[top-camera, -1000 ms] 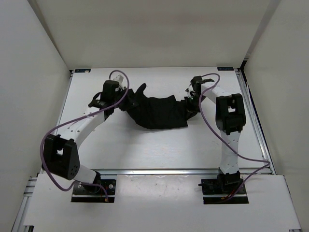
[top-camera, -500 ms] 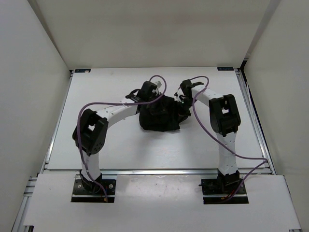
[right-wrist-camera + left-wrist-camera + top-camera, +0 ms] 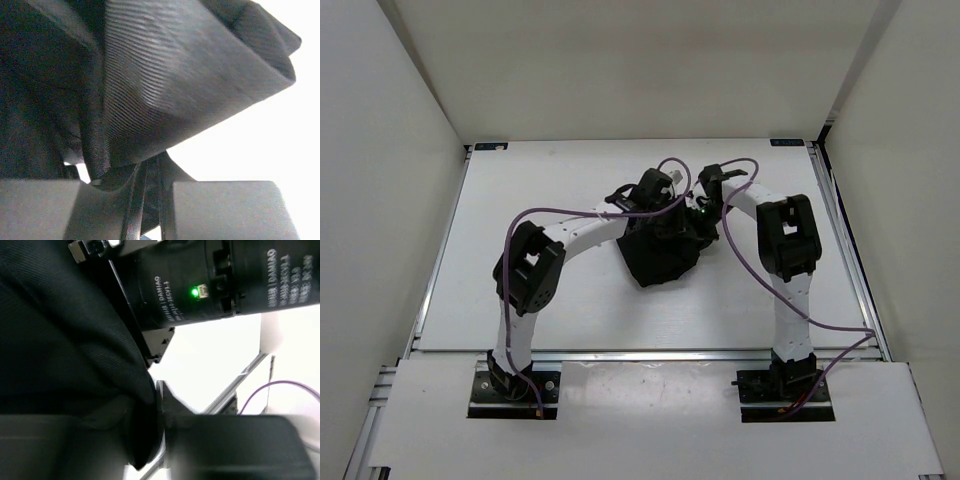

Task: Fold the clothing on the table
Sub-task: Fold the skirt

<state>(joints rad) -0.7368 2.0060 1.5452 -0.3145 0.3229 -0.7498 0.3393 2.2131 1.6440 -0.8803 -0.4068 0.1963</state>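
Observation:
The black clothing (image 3: 658, 258) lies bunched in a folded heap at the middle of the white table (image 3: 520, 200). Both arms meet over its top right edge. My left gripper (image 3: 672, 212) has its fingers slightly parted, and a fold of the clothing (image 3: 60, 340) still hangs between them against one finger; in its wrist view the left gripper (image 3: 150, 440) faces the right arm's black joint (image 3: 200, 285). My right gripper (image 3: 701, 220) is shut on a pleated edge of the clothing (image 3: 175, 75); in the right wrist view the fabric runs down into the right gripper (image 3: 150, 200).
White walls close in the table on three sides. Aluminium rails (image 3: 845, 250) run along its edges. Purple cables (image 3: 570, 212) loop over both arms. Bare table (image 3: 250, 140) lies to the right of the heap.
My left arm has swept right, carrying the clothing's left end over onto the right end. The spread garment is now a compact heap. The left fingers have begun to part.

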